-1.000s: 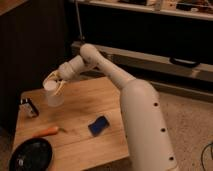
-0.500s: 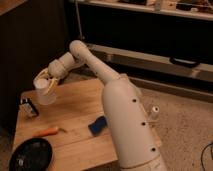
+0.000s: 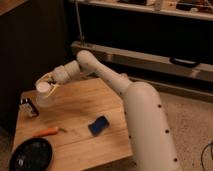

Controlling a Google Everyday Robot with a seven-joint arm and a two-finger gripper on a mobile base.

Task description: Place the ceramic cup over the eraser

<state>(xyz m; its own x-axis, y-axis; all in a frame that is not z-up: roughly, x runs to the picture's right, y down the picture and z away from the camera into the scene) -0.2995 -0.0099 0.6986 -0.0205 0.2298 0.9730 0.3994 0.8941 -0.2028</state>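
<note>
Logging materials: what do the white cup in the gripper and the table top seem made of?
The pale white cylindrical cup, held by the gripper over the light brown table top near the black eraser, looks like matte ceramic, possibly plastic: opaque, no glare. The table top looks like wood: streaky grain.

The ceramic cup is a small, plain, pale white cylinder with no handle showing, about as broad as the hand. The hand grips it, fingers closed round its upper part, and its body hangs just below them, over the left part of the bench. Which way its mouth faces cannot be told. The eraser is a small black block with a white part, resting on the bench just below and left of the hand. It is close beside the cup, not under it.
</note>
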